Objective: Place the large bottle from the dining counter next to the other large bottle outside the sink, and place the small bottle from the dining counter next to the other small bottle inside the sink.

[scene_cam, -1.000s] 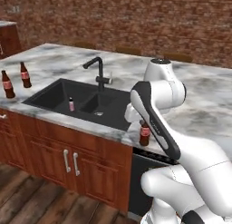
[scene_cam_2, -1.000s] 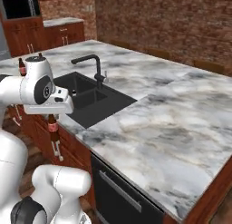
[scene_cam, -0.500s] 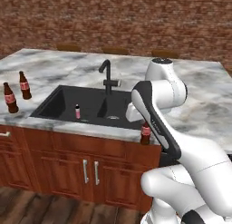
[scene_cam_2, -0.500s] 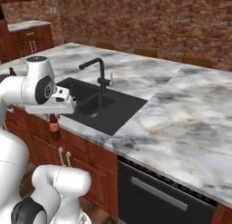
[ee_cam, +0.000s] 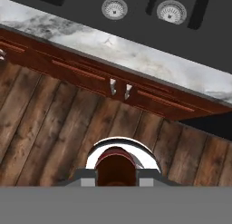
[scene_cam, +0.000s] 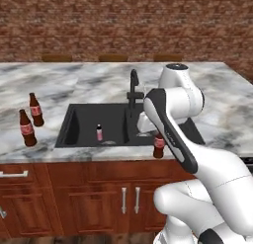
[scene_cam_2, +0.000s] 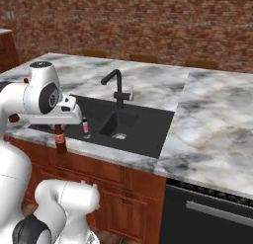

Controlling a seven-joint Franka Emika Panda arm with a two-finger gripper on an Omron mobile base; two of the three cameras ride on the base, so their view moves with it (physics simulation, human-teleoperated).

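On your far left in the left base view, two tall dark cola bottles with red labels stand on the grey-white veined marble counter (scene_cam: 59,85), well clear of the basin: the nearer one (scene_cam: 27,129) close to the front edge, the other (scene_cam: 35,110) just behind it and a little to its right. They are close together but not touching.

Move right and you reach the black rectangular sink (scene_cam: 79,125) with its black gooseneck faucet (scene_cam: 133,89) at the back rim. Inside the left half of the basin the small pale pink bottle with a black top (scene_cam: 99,132) stands upright on the floor of the sink, near a round metal drain. In the right base view you find that same pink bottle (scene_cam_2: 85,125) just beside the robot's hand, with the faucet (scene_cam_2: 116,84) further right.

Right again, at the front edge of the sink, the gripper (scene_cam: 158,138) is clamped on the small dark brown glass bottle with a red label (scene_cam: 158,145). You see it hanging upright from the jaws, its body in front of the counter's front lip, above the reddish-brown wood cabinet doors (scene_cam: 94,198). The right base view shows the bottle (scene_cam_2: 60,140) below the white hand, outside the basin on the near side. In the hand view you look straight down on the bottle's top (ee_cam: 116,166) between the fingertips, over a wooden plank floor (ee_cam: 54,128).
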